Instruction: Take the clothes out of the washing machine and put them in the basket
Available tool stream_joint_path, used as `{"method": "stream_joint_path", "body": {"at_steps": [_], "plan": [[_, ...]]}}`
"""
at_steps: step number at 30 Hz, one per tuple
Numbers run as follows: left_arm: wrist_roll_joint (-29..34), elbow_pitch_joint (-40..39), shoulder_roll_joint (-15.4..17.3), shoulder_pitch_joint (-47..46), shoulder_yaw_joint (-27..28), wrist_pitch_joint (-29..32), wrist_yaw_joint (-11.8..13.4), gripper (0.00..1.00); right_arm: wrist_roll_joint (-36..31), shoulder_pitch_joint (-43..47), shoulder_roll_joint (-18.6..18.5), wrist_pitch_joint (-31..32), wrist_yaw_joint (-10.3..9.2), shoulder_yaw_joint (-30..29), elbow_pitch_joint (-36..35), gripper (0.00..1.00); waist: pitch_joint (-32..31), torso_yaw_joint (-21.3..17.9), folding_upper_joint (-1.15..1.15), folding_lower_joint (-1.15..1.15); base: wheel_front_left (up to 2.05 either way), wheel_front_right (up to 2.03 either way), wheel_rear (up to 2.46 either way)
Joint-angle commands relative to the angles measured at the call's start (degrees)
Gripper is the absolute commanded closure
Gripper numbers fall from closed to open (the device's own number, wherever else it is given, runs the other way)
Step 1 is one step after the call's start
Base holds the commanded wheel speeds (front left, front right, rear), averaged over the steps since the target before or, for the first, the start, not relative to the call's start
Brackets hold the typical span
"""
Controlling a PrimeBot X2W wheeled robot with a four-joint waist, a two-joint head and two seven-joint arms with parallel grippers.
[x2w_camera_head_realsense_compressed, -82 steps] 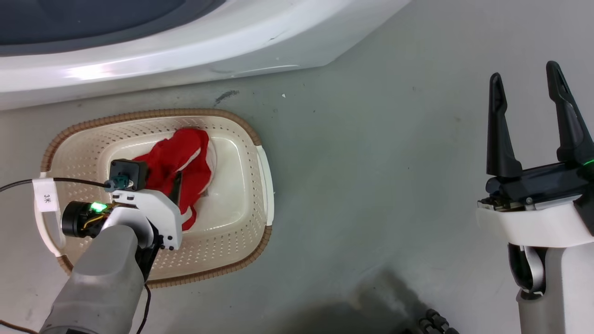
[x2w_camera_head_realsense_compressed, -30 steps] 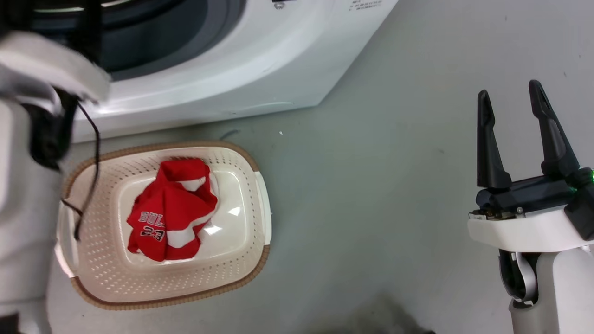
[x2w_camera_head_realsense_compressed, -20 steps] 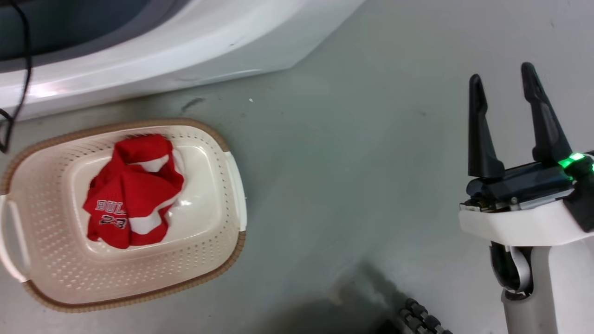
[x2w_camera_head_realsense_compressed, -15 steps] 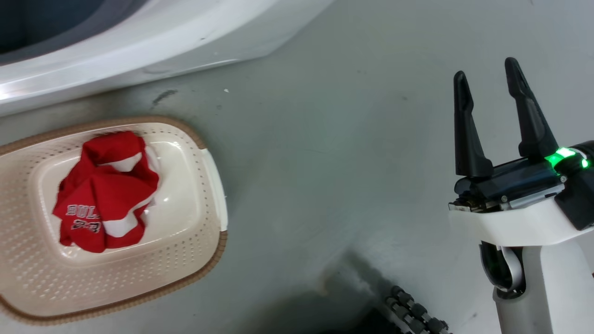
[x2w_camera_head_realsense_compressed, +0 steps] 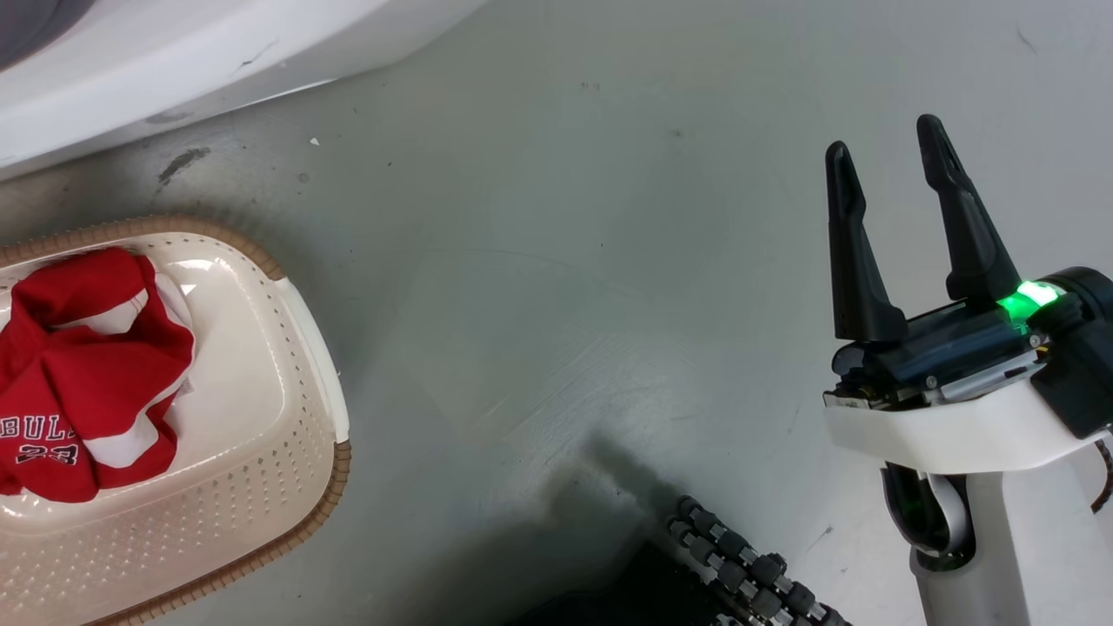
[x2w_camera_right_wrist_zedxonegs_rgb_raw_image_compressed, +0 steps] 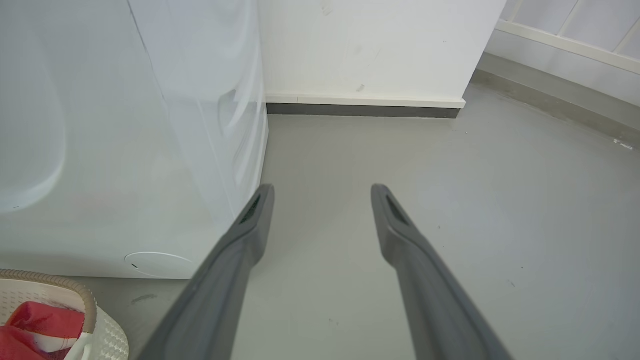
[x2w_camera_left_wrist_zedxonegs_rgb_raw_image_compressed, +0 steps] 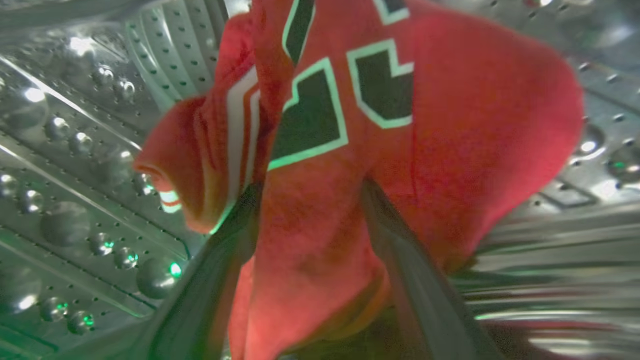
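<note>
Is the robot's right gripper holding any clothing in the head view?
No, the right gripper has its two fingers spread apart over bare floor with nothing between them.

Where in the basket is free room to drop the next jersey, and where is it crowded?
Free: the basket bottom between the red jersey and the white handle; the grey floor between basket and right gripper. Crowded: the drum, where another jersey lies between the open jaws of the left gripper.
</note>
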Motion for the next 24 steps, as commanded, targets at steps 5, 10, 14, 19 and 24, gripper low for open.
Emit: {"method": "stream_joint_path", "body": {"at_steps": [5, 10, 14, 19, 24], "plan": [[0.84, 2.65, -0.16, -0.75, -1.49, -0.49, -0.23, 0.0, 0.53, 0.98, 0.13, -0.12, -0.06, -0.43, -0.63, 0.0, 0.41, 0.14, 0.0, 0.0, 0.0, 0.0, 0.0], [0.57, 5.14, -0.66, -1.06, -2.9, -0.19, -0.45, 0.0, 0.41, 1.1, 0.13, -0.12, -0.06, -0.69, -0.77, 0.0, 0.84, 0.37, 0.0, 0.0, 0.0, 0.0, 0.0], [-0.29, 6.18, -1.08, -1.51, -3.97, 0.02, -0.54, 1.0, 0.39, 1.04, 0.13, -0.12, -0.06, -0.78, -0.86, 0.0, 1.13, 0.6, 0.0, 0.0, 0.0, 0.0, 0.0], [-1.23, 6.22, -0.75, -2.61, -4.78, -2.64, -0.64, 1.0, 0.37, 0.23, 0.13, -0.12, -0.06, -0.71, -0.64, 0.0, 1.22, 0.78, 0.0, 0.0, 0.0, 0.0, 0.0], [-2.4, 5.26, 0.16, -3.39, -5.28, -7.51, -0.62, 1.0, -0.19, -0.75, 0.13, -0.12, -0.06, -0.47, -0.31, 0.0, 0.54, 0.81, 0.0, 0.0, 0.0, 0.0, 0.0]]}}
